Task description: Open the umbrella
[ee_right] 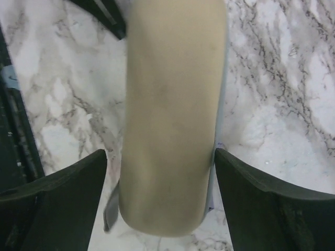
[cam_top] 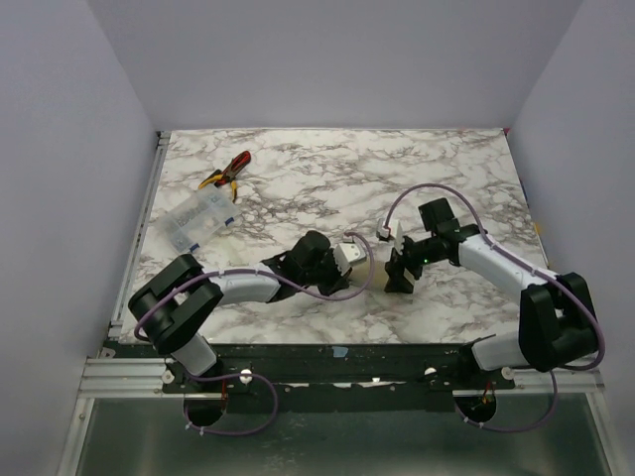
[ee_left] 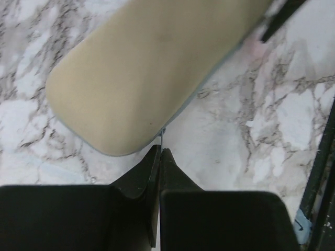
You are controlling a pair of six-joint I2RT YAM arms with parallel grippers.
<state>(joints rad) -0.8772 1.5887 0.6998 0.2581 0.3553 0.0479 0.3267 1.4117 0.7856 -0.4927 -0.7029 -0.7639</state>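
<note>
A cream tube-shaped fabric sleeve (ee_left: 152, 73) lies on the marble table between my two grippers; it also shows in the right wrist view (ee_right: 170, 120). Of the umbrella only a thin lavender edge (ee_right: 219, 130) shows along the sleeve's side; its canopy, shaft and handle are hidden. My left gripper (ee_left: 160, 151) is shut at one end of the sleeve, with a thin pale-blue strip (ee_left: 162, 137) running from the sleeve into its tips. My right gripper (ee_right: 159, 178) is open at the other end, with one finger on each side of the sleeve. In the top view the left gripper (cam_top: 349, 266) and right gripper (cam_top: 394, 266) face each other.
Pliers with red and yellow handles (cam_top: 226, 171) and a clear plastic box (cam_top: 196, 220) lie at the far left of the marble table (cam_top: 327, 169). The black rail of the near table edge (ee_left: 319, 172) runs close by and also shows in the right wrist view (ee_right: 15, 130).
</note>
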